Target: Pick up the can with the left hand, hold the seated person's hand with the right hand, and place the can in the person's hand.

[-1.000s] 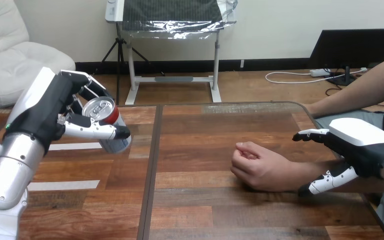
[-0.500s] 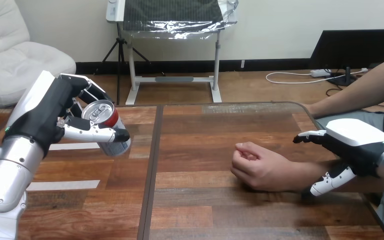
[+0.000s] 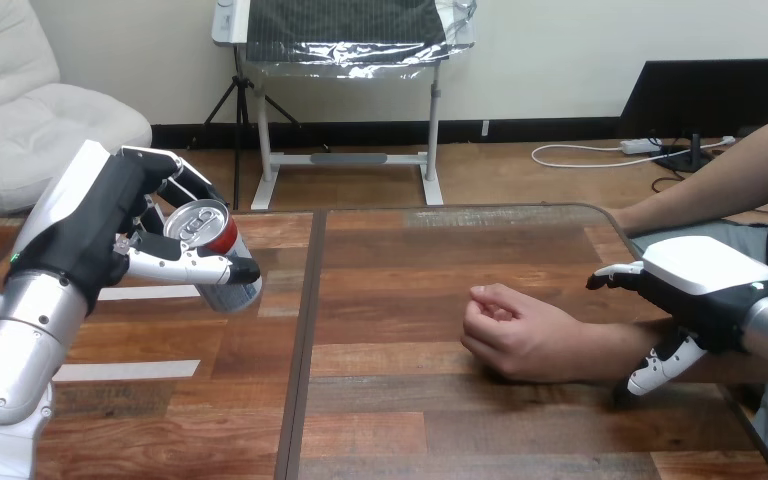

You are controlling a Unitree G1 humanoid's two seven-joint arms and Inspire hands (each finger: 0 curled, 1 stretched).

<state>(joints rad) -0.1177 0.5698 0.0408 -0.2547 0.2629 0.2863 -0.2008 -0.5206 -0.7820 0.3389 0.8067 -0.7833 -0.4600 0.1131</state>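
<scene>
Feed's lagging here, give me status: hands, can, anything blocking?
Left hand shut on red-and-silver metal can, held above wooden table. Right hand over person's forearm, grip unclear. Person's hand curled on table, not open.

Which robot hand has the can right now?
The left hand: its fingers and thumb curl round the can, above the table. The right hand is over the person's forearm.

Bright, even light; the table (image 3: 480,216) shows a pale sheen at its far edge.
</scene>
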